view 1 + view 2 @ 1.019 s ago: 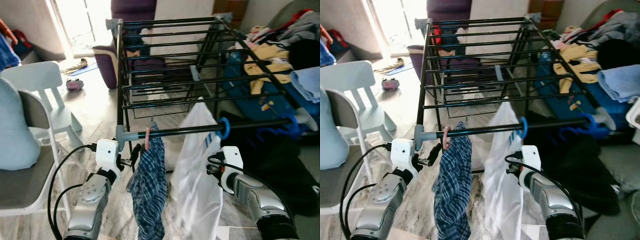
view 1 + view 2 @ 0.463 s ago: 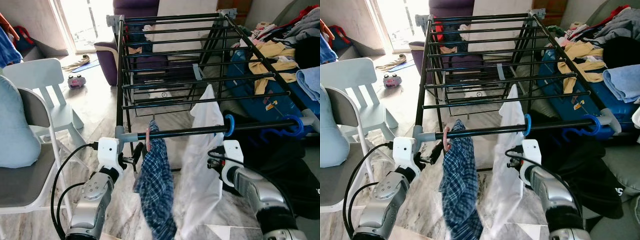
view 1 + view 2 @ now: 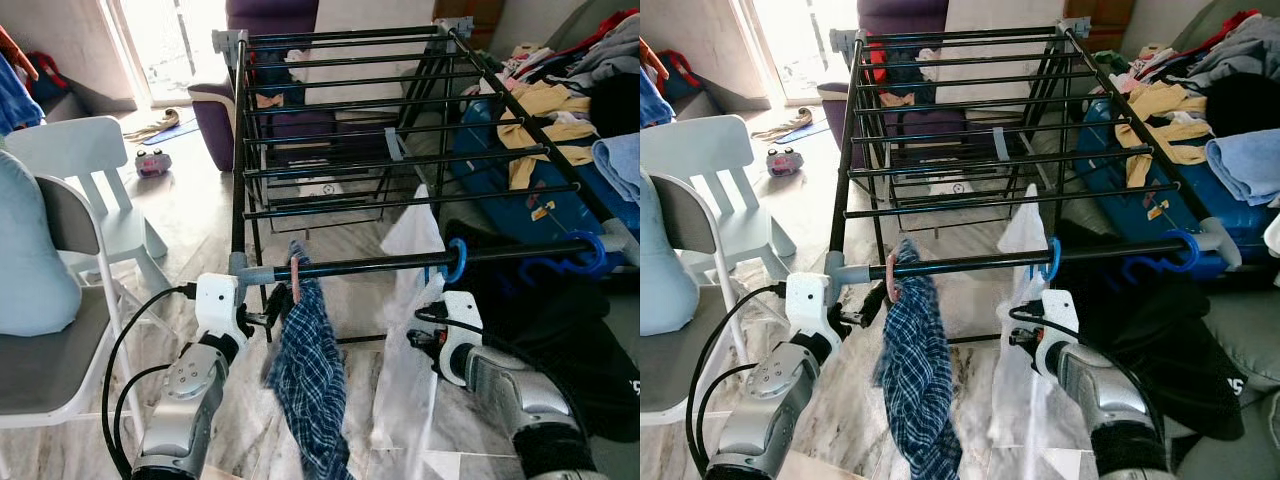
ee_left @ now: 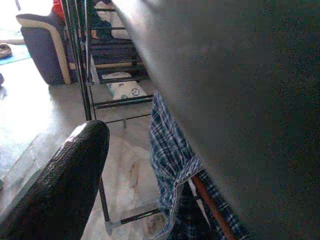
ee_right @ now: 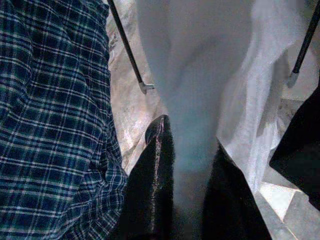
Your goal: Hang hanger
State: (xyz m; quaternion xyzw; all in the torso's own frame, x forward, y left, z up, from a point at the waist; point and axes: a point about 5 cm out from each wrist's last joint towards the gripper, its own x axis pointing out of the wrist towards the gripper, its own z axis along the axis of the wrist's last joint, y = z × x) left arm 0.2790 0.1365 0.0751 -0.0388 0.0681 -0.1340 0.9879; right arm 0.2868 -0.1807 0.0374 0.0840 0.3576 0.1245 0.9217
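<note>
Blue hook: the blue hanger (image 3: 456,262) is hooked over the front rail (image 3: 400,262) of the drying rack (image 3: 345,105), with the white garment (image 3: 405,330) hanging from it toward the floor.
Pink hook: a second hanger (image 3: 296,283) sits on the same rail near my left side, carrying a plaid shirt (image 3: 312,375).
Right fingers: my right gripper (image 5: 186,165) is just below the blue hook — the two black fingers stand narrowly parted with white cloth between them, so I judge I am pinching the garment, not the hanger itself.
Left fingers: my left gripper (image 3: 268,316) hovers just beside the plaid shirt, under the rail; the fingers are apart.
Done: the hanging looks finished as far as I can judge — both hooks rest on the rail.
Left: letting go of the white cloth and drawing my right arm back.
Hidden: the blue hanger's shoulders are under the fabric; one blurred dark surface covers much of my left wrist view; whether the hook is fully seated on the rail is hard to make out.
</note>
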